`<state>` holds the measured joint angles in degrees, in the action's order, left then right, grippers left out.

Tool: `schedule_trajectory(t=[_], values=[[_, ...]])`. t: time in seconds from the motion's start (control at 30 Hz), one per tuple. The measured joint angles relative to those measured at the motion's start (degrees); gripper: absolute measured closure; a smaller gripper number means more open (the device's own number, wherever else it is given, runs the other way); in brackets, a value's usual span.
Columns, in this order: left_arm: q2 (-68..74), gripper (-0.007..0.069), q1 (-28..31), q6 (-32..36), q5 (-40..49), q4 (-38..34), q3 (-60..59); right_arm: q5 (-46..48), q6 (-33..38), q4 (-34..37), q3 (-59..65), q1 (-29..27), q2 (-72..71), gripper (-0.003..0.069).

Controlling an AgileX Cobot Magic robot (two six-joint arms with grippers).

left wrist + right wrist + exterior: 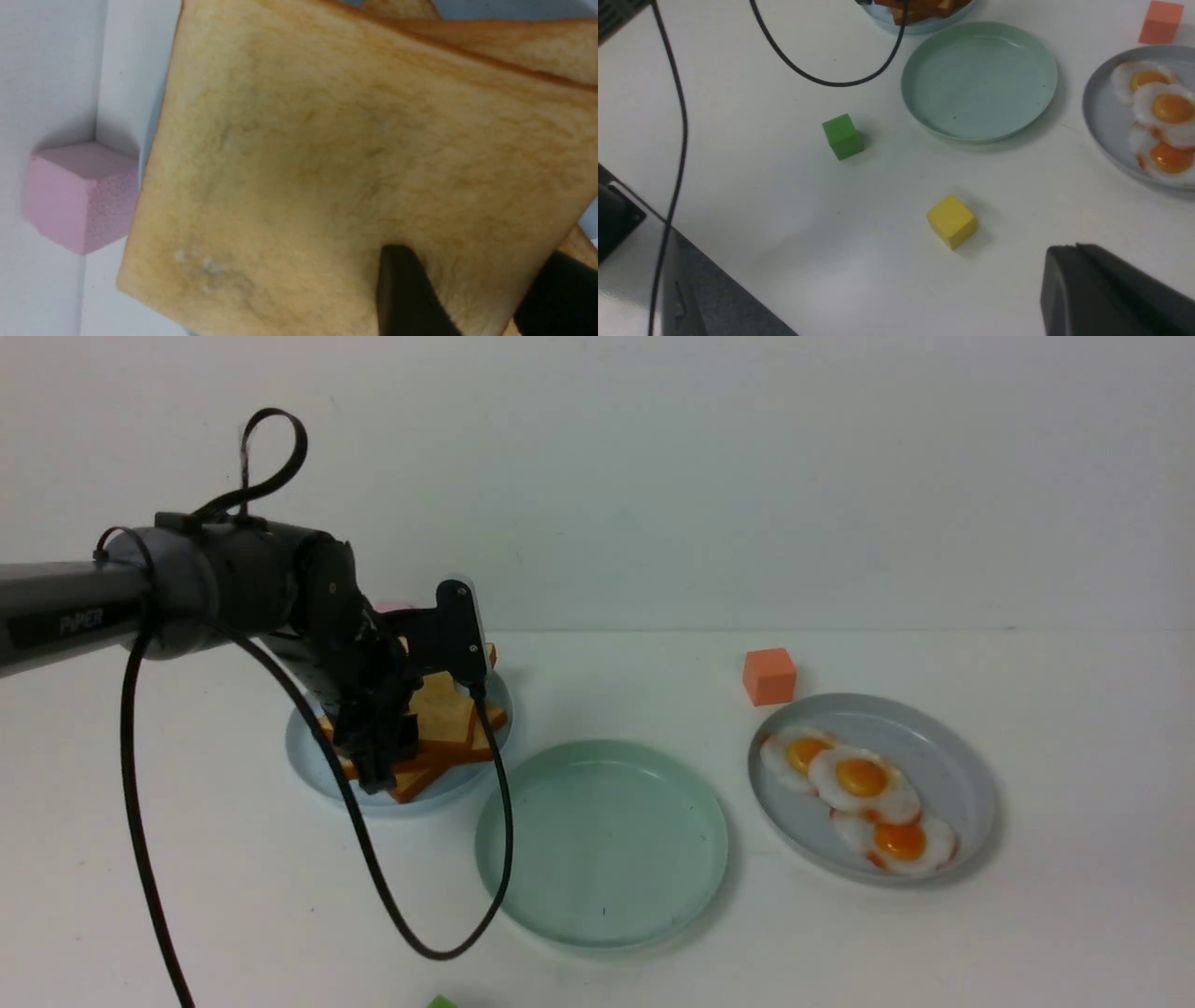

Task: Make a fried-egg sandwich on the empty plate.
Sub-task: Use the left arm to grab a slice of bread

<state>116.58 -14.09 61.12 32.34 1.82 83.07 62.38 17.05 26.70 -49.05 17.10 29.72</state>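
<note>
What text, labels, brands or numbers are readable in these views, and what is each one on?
"PiPER": pale lettering on the grey link of the left arm, seen in the front view, slightly blurred.
Nothing else in any of the three views carries readable text, numbers or signs.

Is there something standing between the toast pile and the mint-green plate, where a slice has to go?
No object on the table stands between the toast slices and the mint-green plate. Only the left arm's black cable hangs across that plate's left rim in the front view.
</note>
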Motion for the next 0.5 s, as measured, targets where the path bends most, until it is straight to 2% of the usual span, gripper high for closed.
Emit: schedule_trajectory(t=[0.03, 0.1, 0.4, 0.5], values=[[0.0, 0.0342, 0.0, 0.0, -0.02, 0.0, 0.0, 0.0, -0.09, 0.27, 0.0, 0.0, 0.0, 0.0627], [0.0, 0.0407, 0.0, 0.0, -0.46, -0.07, 0.04, 0.0, -0.27, 1.59, 0.0, 0.0, 0.0, 0.0627], [-1.08, 0.043, -0.32, -0.95, 0.53, -0.53, 0.04, 0.55, 0.08, 2.52, -0.07, 0.0, 0.0, 0.0627], [-3.89, 0.0461, -0.77, -3.09, 2.74, -0.42, -0.53, 0.55, 0.74, 2.4, -0.07, 0.0, 0.0, 0.0624]])
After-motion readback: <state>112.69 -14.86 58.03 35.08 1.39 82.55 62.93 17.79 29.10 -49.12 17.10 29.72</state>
